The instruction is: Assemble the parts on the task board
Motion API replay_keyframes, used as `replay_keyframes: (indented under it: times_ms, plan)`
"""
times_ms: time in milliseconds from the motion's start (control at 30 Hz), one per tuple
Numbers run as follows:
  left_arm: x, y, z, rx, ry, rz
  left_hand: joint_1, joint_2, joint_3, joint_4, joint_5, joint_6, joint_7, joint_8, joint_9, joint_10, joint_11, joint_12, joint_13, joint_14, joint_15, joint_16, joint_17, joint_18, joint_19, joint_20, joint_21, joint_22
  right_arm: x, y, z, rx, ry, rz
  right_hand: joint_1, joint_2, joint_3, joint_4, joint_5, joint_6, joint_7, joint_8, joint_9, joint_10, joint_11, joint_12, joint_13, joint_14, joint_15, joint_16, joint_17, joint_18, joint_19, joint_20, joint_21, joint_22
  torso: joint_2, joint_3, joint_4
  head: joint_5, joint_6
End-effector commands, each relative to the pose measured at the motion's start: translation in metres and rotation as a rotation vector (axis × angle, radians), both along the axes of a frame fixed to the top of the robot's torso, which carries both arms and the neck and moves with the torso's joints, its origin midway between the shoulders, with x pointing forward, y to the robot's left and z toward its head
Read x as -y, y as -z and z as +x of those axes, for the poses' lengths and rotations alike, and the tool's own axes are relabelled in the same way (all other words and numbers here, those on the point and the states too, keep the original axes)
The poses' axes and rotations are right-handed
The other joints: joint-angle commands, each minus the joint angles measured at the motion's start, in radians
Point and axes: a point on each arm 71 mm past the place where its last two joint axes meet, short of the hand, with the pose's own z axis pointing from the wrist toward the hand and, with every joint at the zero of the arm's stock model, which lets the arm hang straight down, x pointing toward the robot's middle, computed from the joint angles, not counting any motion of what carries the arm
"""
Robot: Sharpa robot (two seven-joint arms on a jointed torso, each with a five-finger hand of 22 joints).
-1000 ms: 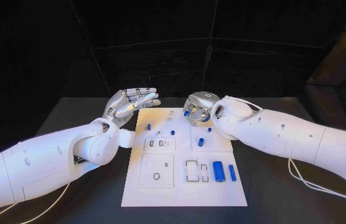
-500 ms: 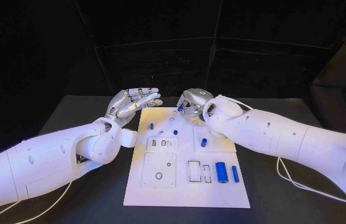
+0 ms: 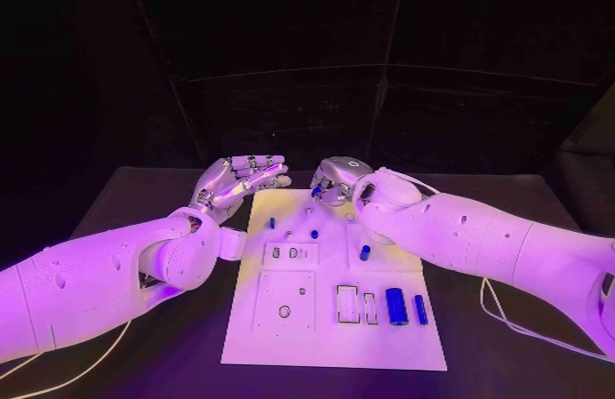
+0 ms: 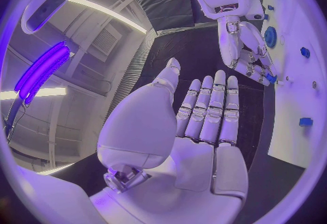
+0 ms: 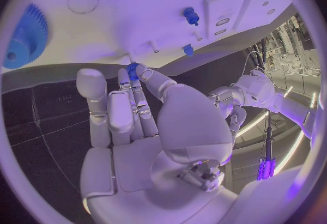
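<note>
Black worktop (image 3: 154,195) under dark drapes. White task board (image 3: 333,328) lies lengthwise at its middle, running away from the robot.

Parts on the board: a thick blue cylinder (image 3: 396,306) and a slimmer blue bar (image 3: 420,309) lie side by side near the right edge, beside two empty rectangular slots. A short blue piece (image 3: 365,252) sits at mid-board on the right. Two small blue pegs (image 3: 313,235) and (image 3: 270,223) stand further up, toward the left. The right wrist view also shows a blue toothed gear (image 5: 26,36) on the board's far portion.

Right hand (image 3: 336,184) hovers over the board's far end, fingers curled down, pinching a small blue part (image 5: 133,67) at its fingertips; the part sits just above the board surface, near a thin upright pin. Whether it touches the board cannot be told.

Left hand (image 3: 237,180) is raised off the board's far left corner, palm toward the robot, fingers extended and held close together, holding nothing; well apart from the right hand.
</note>
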Motion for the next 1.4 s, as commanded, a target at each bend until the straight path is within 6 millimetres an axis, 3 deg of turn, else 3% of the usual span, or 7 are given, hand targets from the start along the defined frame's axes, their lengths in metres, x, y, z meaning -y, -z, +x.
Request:
replay_keyframes:
  times_ms: [33, 600, 1100, 1200, 1233, 1300, 1400]
  plan:
    - [0.001, -0.002, 0.000, 0.010, 0.003, -0.003, 0.001, 0.011, -0.002, -0.003, 0.001, 0.002, 0.017, -0.004, -0.001, 0.003, 0.006, -0.006, 0.000, 0.005, 0.002, -0.003, -0.001, 0.013, -0.003, -0.001, -0.004, -0.001, 0.000, 0.001, 0.003, -0.018, 0.012, -0.015, -0.005, -0.006, 0.004, 0.001, -0.003, -0.004, 0.001, 0.003, 0.000, -0.008, 0.000, -0.005, -0.002, 0.012, 0.002, 0.006, -0.001, -0.019, -0.003, 0.003, 0.007, 0.000, -0.001, -0.0013, -0.0005, 0.001, -0.003]
    - [0.002, -0.002, 0.001, 0.007, 0.005, -0.002, 0.003, 0.012, -0.003, -0.006, 0.001, 0.003, 0.017, -0.005, -0.001, 0.004, 0.005, -0.007, 0.000, 0.006, 0.002, -0.003, -0.001, 0.014, -0.002, -0.001, -0.004, -0.001, -0.009, 0.005, 0.006, -0.039, 0.000, -0.040, -0.007, -0.012, 0.007, 0.005, -0.004, -0.008, 0.002, 0.003, -0.001, -0.012, 0.001, -0.005, -0.002, 0.012, 0.003, 0.005, -0.004, -0.018, -0.005, 0.004, 0.007, -0.001, 0.001, -0.0012, -0.0023, 0.018, -0.002]
    - [0.000, 0.000, 0.003, -0.002, -0.004, 0.007, 0.004, 0.013, -0.003, -0.008, 0.001, 0.002, 0.018, -0.006, -0.001, 0.004, 0.006, -0.008, 0.000, 0.007, 0.002, -0.004, -0.001, 0.014, 0.001, -0.001, -0.003, -0.001, -0.012, 0.005, 0.007, -0.036, -0.011, -0.040, -0.015, -0.025, 0.010, 0.013, -0.003, -0.022, 0.007, 0.001, -0.002, -0.026, 0.006, -0.008, -0.003, 0.009, 0.007, 0.003, -0.012, -0.018, -0.009, 0.007, 0.007, -0.004, 0.003, -0.0019, -0.0023, 0.021, -0.001]
    - [-0.001, 0.000, 0.003, -0.003, -0.005, 0.007, 0.004, 0.013, -0.003, -0.008, 0.001, 0.002, 0.018, -0.006, -0.001, 0.004, 0.006, -0.008, 0.000, 0.007, 0.002, -0.004, -0.001, 0.014, 0.001, -0.001, -0.003, -0.001, -0.012, 0.005, 0.008, -0.031, -0.003, -0.039, -0.029, -0.054, 0.003, 0.023, -0.007, -0.092, 0.029, -0.002, -0.006, -0.108, 0.027, -0.010, -0.006, -0.005, 0.026, -0.022, -0.061, -0.014, -0.031, 0.018, -0.015, -0.040, 0.002, -0.0020, -0.0034, 0.023, -0.001]
    - [-0.001, 0.000, 0.003, -0.003, -0.005, 0.008, 0.004, 0.013, -0.003, -0.008, 0.001, 0.002, 0.018, -0.006, -0.001, 0.004, 0.006, -0.009, 0.000, 0.007, 0.002, -0.004, -0.002, 0.014, 0.001, -0.001, -0.003, -0.001, -0.011, 0.004, 0.009, -0.024, 0.004, -0.035, -0.032, -0.079, -0.017, 0.025, -0.022, -0.174, 0.042, -0.002, -0.008, -0.182, 0.045, -0.009, -0.006, -0.018, 0.037, -0.046, -0.105, -0.007, -0.056, 0.029, -0.048, -0.091, 0.002, -0.0022, -0.0037, 0.023, -0.001]
    - [-0.001, 0.000, 0.003, -0.004, -0.005, 0.008, 0.004, 0.013, -0.003, -0.008, 0.001, 0.002, 0.018, -0.007, -0.001, 0.003, 0.006, -0.009, 0.000, 0.007, 0.002, -0.004, -0.002, 0.014, 0.002, -0.001, -0.003, -0.001, -0.010, 0.004, 0.009, -0.012, 0.011, -0.028, -0.023, -0.091, -0.050, 0.033, -0.029, -0.291, 0.043, -0.003, -0.008, -0.253, 0.052, -0.003, -0.003, -0.027, 0.043, -0.063, -0.134, 0.004, -0.084, 0.040, -0.083, -0.142, 0.003, -0.0021, -0.0031, 0.022, 0.000]
    - [-0.001, 0.000, 0.003, -0.004, -0.006, 0.009, 0.004, 0.014, -0.003, -0.008, 0.001, 0.002, 0.018, -0.007, -0.001, 0.003, 0.006, -0.009, 0.000, 0.007, 0.002, -0.004, -0.002, 0.014, 0.002, -0.001, -0.003, -0.001, -0.007, 0.002, 0.009, 0.007, 0.018, -0.014, -0.011, -0.096, -0.085, 0.043, -0.025, -0.313, 0.041, -0.003, -0.007, -0.280, 0.052, 0.004, -0.001, -0.031, 0.044, -0.072, -0.154, 0.008, -0.092, 0.044, -0.096, -0.160, 0.003, -0.0014, -0.0029, 0.022, 0.001]
